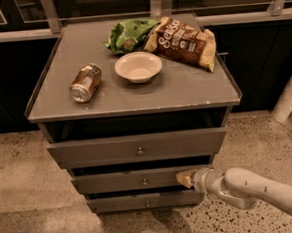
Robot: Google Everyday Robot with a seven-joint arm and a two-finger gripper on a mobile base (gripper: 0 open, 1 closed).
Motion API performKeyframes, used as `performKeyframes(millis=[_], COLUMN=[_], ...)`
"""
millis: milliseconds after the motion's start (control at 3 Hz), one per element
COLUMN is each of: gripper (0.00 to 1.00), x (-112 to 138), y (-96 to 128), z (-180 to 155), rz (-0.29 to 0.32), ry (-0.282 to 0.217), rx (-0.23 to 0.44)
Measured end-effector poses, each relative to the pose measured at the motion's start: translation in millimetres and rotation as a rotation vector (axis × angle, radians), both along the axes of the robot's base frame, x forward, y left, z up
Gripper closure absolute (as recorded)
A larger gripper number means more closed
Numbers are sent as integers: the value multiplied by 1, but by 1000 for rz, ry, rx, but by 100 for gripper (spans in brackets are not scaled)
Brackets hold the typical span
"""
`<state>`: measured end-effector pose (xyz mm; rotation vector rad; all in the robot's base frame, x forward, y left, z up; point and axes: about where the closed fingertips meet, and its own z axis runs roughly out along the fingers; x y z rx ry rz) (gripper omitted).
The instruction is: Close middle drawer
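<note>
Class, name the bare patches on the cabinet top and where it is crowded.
Free: front strip of the cabinet top, before can and bowl; back-left corner behind the can. Crowded: back right, with green bag, chip bag, bowl. The gripper sits at the middle drawer's right end.
</note>
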<state>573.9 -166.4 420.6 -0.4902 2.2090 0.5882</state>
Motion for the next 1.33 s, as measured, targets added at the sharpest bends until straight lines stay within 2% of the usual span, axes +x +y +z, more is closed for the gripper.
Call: performKeyframes(millis=[333, 667, 1000, 1333], gripper=[100, 100, 100, 90], x=[-4, -35, -73, -91], y=[1, -16, -64, -86], z=[0, 27, 50, 60], rz=[0, -39, -125, -165], ry=[0, -5, -10, -13], rx=[1, 30, 31, 29])
